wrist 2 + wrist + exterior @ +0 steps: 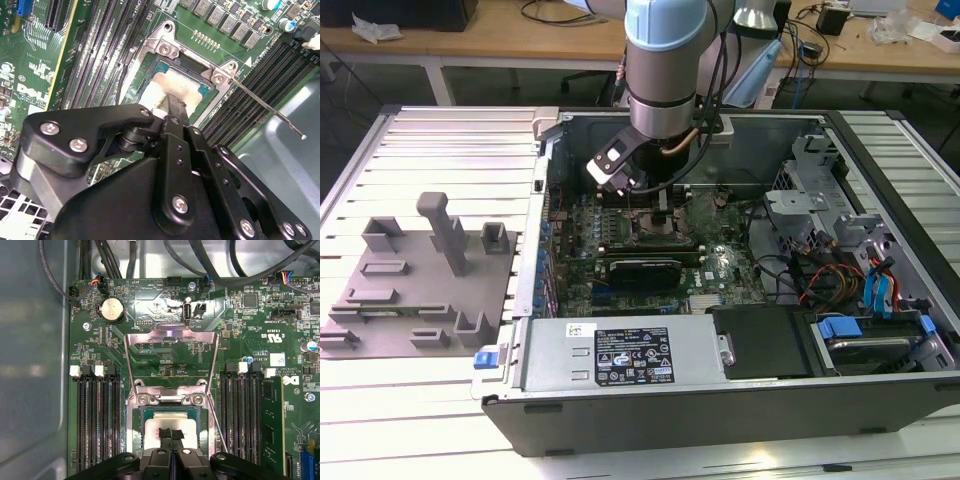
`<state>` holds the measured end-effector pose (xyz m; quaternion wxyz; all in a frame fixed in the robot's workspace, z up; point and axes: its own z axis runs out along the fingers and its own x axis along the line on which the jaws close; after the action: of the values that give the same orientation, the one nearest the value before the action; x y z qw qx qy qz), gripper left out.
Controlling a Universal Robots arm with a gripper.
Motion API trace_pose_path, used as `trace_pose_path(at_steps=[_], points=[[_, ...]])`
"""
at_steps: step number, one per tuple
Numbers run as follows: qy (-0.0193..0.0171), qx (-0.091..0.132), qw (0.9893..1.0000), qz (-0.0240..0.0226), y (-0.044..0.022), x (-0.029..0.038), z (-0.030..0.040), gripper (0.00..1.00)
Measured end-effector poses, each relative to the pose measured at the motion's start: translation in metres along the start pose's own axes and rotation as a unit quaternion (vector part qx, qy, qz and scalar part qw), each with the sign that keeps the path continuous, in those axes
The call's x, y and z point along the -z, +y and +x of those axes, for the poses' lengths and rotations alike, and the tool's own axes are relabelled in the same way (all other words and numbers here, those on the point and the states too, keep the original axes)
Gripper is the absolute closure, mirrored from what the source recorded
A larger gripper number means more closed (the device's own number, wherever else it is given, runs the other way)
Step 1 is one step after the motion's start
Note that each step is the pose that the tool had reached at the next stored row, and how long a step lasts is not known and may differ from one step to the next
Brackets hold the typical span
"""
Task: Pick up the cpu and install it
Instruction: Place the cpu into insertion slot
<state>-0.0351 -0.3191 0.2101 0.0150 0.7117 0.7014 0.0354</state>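
Observation:
The cpu [156, 424] lies flat inside the motherboard socket [172, 398], its silver-grey top showing in both wrist views [189, 86]. My gripper [170, 434] is shut, its two black fingertips pressed together over the middle of the cpu's top [172, 107]. Whether the tips touch the chip I cannot tell. The socket's metal load plate [172, 340] stands swung open, and its thin lever [265, 107] sticks out to the side. In the exterior view the arm reaches down into the open computer case, with the gripper [664, 208] over the socket [665, 236].
Memory slots [95, 420] flank the socket on both sides, with one stick [272, 420] fitted. A grey fixture plate [410, 300] with upright blocks lies on the exterior view's left. The power supply [620, 355], drive cage [820, 200] and cables crowd the case.

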Motion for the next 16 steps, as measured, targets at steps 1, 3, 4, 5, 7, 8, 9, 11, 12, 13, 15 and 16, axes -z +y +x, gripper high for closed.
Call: trace_pose_path(at_steps=[1, 3, 4, 5, 7, 8, 9, 11, 12, 13, 15, 16], points=[[0.0000, 0.000, 1.0000, 0.0000, 0.0000, 0.0001, 0.0000, 0.89], [0.0000, 0.000, 1.0000, 0.0002, 0.0000, 0.0002, 0.0000, 0.89], [-0.0001, 0.000, 1.0000, 0.0023, 0.0001, 0.0001, 0.0000, 0.89], [-0.0002, 0.000, 1.0000, 0.0092, 0.0004, 0.0001, -0.0001, 0.89], [-0.0003, -0.001, 0.9998, 0.0214, 0.0009, -0.0001, 0.0000, 0.89], [-0.0004, -0.001, 0.9998, 0.0222, 0.0009, 0.0000, -0.0001, 0.89], [-0.0003, -0.001, 0.9997, 0.0227, 0.0009, 0.0000, 0.0000, 0.89], [-0.0001, -0.001, 0.9997, 0.0228, 0.0028, -0.0004, 0.0001, 0.89], [-0.0001, -0.001, 0.9997, 0.0228, 0.0042, -0.0005, 0.0001, 0.89], [-0.0002, -0.001, 0.9997, 0.0228, 0.0052, -0.0006, 0.0000, 0.89], [-0.0001, -0.001, 0.9997, 0.0227, 0.0062, -0.0016, 0.0001, 0.89], [-0.0001, -0.001, 0.9997, 0.0228, 0.0061, -0.0026, 0.0001, 0.89]])
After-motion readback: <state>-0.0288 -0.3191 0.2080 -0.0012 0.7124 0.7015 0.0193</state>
